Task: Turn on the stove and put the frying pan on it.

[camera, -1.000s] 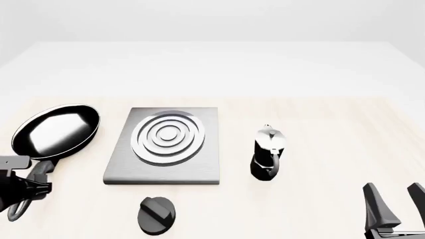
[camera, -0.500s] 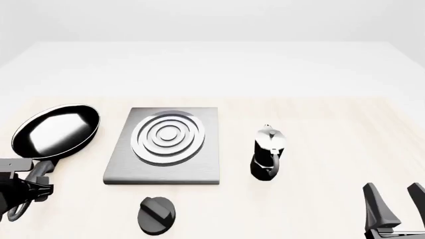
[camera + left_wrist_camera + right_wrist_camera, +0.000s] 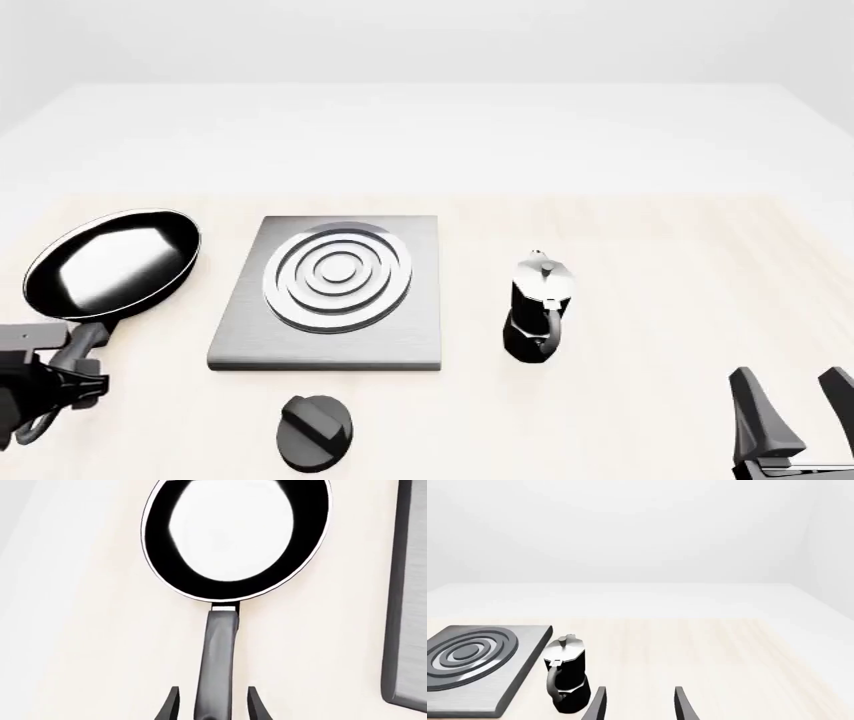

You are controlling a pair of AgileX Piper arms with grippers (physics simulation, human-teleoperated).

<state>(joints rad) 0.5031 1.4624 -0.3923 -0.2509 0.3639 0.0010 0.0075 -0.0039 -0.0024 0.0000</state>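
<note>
Frying pan point(image 3: 111, 263) sits left of the stove point(image 3: 334, 291), unlifted. Over the last second the left gripper point(image 3: 212, 704) has crept down along its handle, jaws open astride it; right gripper point(image 3: 639, 702) waits open. Grasp looks imminent.

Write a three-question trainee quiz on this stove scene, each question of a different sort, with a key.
1. True or false: the frying pan already sits on the stove plate.
2. Multiple choice: the jaws of the left gripper stand on either side of (A) the knob, (B) the pan's handle, (C) the moka pot.
3. Fill in: in the front view, the moka pot stands on the stove plate's ____ side.

Key: 1 false, the pan lies on the table left of the plate. 2 B, open jaws flank the handle without closing on it. 3 right.
</note>
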